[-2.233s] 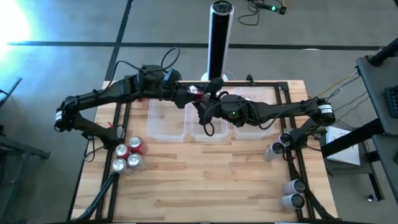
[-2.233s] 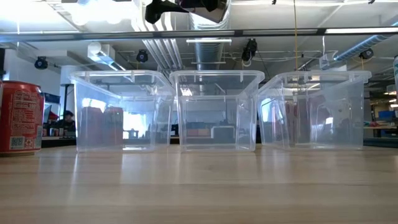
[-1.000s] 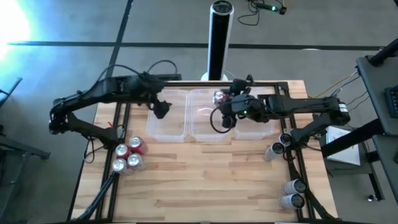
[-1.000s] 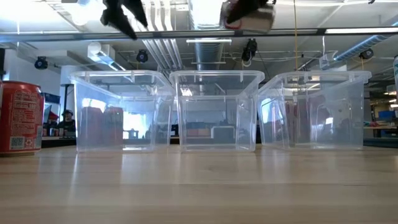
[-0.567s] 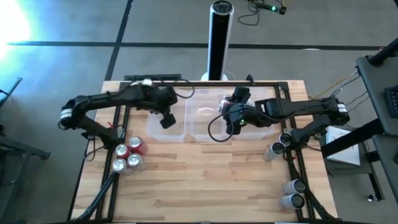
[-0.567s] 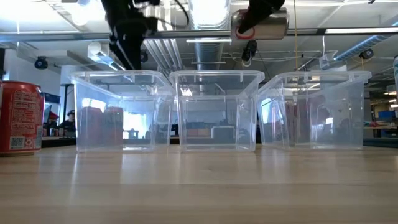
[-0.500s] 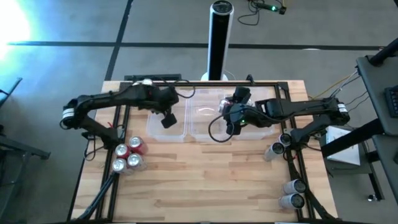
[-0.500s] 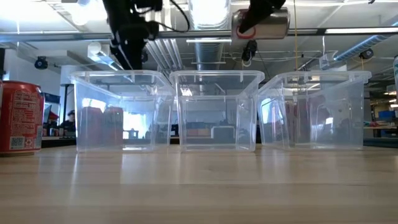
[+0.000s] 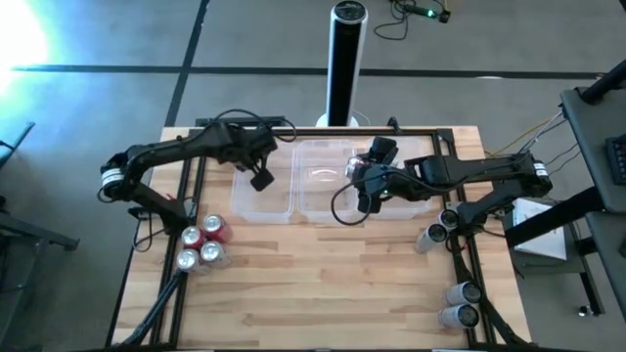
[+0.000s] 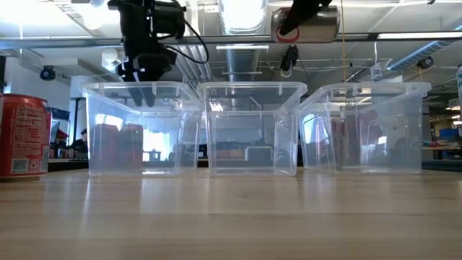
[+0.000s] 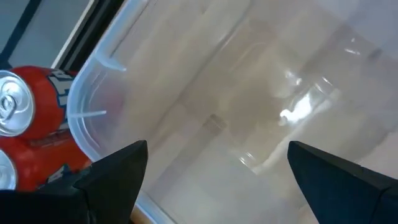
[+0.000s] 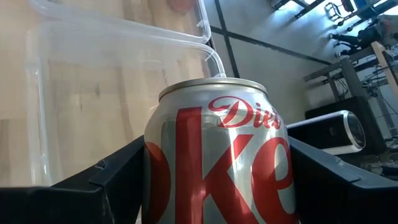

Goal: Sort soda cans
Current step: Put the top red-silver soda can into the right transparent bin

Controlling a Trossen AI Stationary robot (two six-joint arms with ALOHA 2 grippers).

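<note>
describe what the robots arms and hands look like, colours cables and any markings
Both arms are dark, slim and jointed, each with a pale band near its base joint. Black cables loop loosely off the left arm and the right arm. The left hand and right hand each end in two flat, matte black, wedge-shaped fingers. No lettering is legible on them.

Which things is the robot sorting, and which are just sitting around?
For the job:
silver can in the right gripper
red cans
silver cans at the table's right edge
three tubs
left gripper, open, over the left tub

Just around:
black tower
cables on the floor
</note>
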